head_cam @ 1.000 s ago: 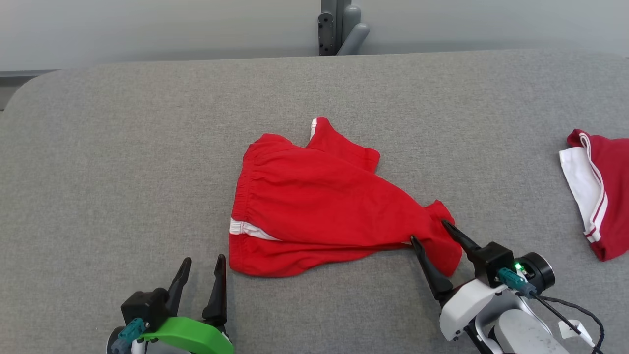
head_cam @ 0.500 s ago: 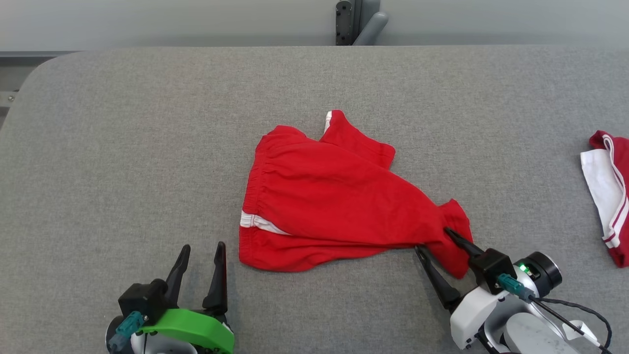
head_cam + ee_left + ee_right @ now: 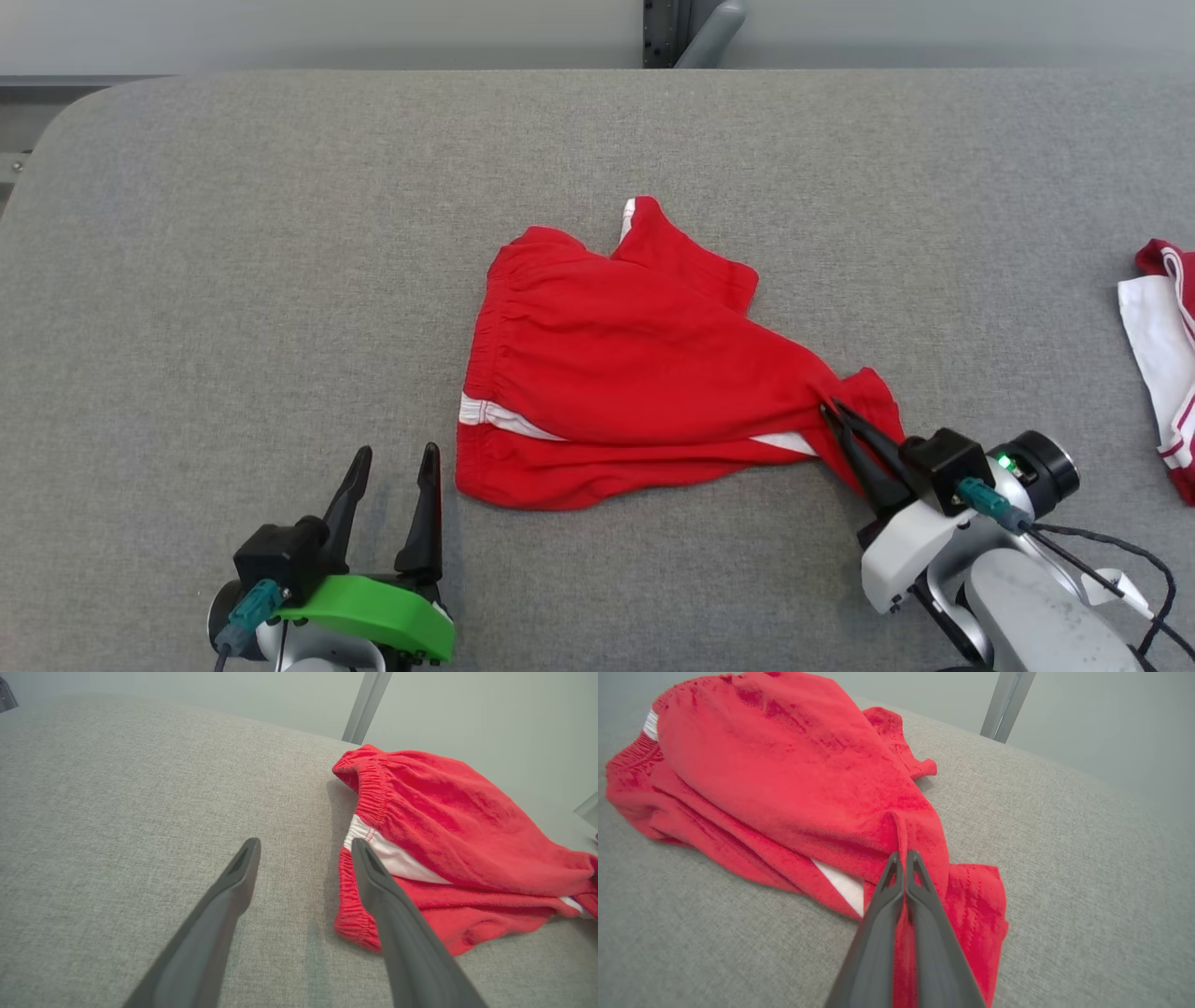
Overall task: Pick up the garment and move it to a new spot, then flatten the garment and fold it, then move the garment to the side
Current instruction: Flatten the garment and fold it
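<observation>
The red fabric shorts with an elastic waistband and white side stripes [image 3: 635, 373] lie crumpled near the middle of the grey cloth-covered table [image 3: 233, 233]. The waistband is toward the robot's left and one leg is stretched out toward its right.

The right arm comes in from the lower right of the head view, with its pale forearm low over the table and its two dark fingers pointing up and to the left. The right claw [image 3: 834, 413] is closed, and its tips pinch a fold of red cloth at the right end of the shorts. In the right wrist view the cloth is bunched up at the tips.

The left claw [image 3: 398, 449] is at the lower left, its fingers spread wide and holding nothing. It is just beside the waistband end of the shorts, with a narrow strip of table between them.

A second garment, red and white [image 3: 1162, 345], lies at the right edge, well apart from the shorts.
</observation>
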Motion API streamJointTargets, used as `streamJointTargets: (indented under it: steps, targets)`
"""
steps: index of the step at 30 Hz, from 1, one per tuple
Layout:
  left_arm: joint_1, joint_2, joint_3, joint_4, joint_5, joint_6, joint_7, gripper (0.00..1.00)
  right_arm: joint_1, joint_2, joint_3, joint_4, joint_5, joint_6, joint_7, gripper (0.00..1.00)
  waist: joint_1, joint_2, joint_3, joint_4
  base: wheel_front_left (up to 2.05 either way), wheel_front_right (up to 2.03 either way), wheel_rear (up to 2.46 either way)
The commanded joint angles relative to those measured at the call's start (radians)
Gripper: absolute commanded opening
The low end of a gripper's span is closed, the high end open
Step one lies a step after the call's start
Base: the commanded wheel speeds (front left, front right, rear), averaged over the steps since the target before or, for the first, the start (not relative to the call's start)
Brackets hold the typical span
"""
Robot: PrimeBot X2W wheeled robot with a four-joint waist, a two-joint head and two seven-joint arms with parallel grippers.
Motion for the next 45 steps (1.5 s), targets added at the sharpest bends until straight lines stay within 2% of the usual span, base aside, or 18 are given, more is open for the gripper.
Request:
streamJointTargets:
  steps: [1, 11, 18, 19, 20, 21, 24, 27, 34, 39, 45]
  targets:
    - [-0.01, 0.003, -0.003, -0.001, 0.009, 0.004, 0.001, 1.0, -0.03, -0.01, -0.007, 0.004, 0.003, -0.001, -0.003, 0.0, 0.0, 0.0, 0.009, 0.008, 0.0, 0.0, 0.0]
    - [-0.029, 0.003, -0.035, 0.005, 0.004, 0.006, 0.001, 1.0, -0.188, -0.045, -0.032, 0.098, 0.029, -0.001, -0.003, 0.0, 0.0, 0.0, 0.035, 0.062, 0.0, 0.0, 0.0]
    - [-0.046, 0.002, -0.067, 0.004, -0.005, 0.008, 0.001, 1.0, -0.302, -0.063, -0.046, 0.289, 0.022, -0.001, -0.003, 0.0, 0.0, 0.0, 0.06, 0.133, 0.0, 0.0, 0.0]
    - [-0.046, 0.002, -0.07, 0.003, -0.007, 0.01, 0.001, 1.0, -0.312, -0.061, -0.051, 0.323, 0.025, -0.001, -0.003, 0.34, 0.0, 0.0, 0.063, 0.142, 0.0, 0.0, 0.0]
    - [-0.045, 0.002, -0.072, 0.001, -0.009, 0.01, 0.001, 1.0, -0.324, -0.059, -0.059, 0.356, 0.026, -0.001, -0.003, 0.96, 0.0, 0.0, 0.065, 0.149, 0.0, 0.0, 0.0]
    - [-0.043, 0.003, -0.07, -0.002, -0.011, 0.011, 0.001, 1.0, -0.343, -0.06, -0.064, 0.382, 0.012, -0.001, -0.003, 1.0, 0.0, 0.0, 0.066, 0.153, 0.0, 0.0, 0.0]
    - [-0.035, 0.002, -0.069, -0.007, -0.009, 0.013, 0.001, 1.0, -0.376, -0.059, -0.117, 0.437, -0.009, -0.001, -0.003, 1.0, 0.0, 0.0, 0.064, 0.16, 0.0, 0.0, 0.0]
    - [-0.026, 0.002, -0.058, -0.011, -0.003, 0.017, 0.001, 1.0, -0.364, -0.038, -0.183, 0.417, -0.035, -0.001, -0.003, 1.0, 0.0, 0.0, 0.046, 0.148, 0.0, 0.0, 0.0]
    - [0.0, 0.002, -0.037, -0.026, 0.009, 0.01, 0.001, 1.0, -0.226, 0.01, -0.278, 0.248, -0.047, -0.001, -0.003, 1.0, 0.0, 0.0, -0.019, 0.075, 0.0, 0.0, 0.0]
    - [0.022, 0.003, -0.023, -0.022, 0.016, 0.009, 0.001, 1.0, -0.077, 0.044, -0.302, 0.12, -0.033, -0.001, -0.003, 1.0, 0.0, 0.0, -0.066, 0.006, 0.0, 0.0, 0.0]
    - [0.048, 0.003, 0.007, -0.012, 0.046, 0.013, 0.001, 1.0, 0.071, 0.085, -0.322, 0.035, -0.024, -0.001, -0.003, 1.0, 0.0, 0.0, -0.11, -0.06, 0.0, 0.0, 0.0]
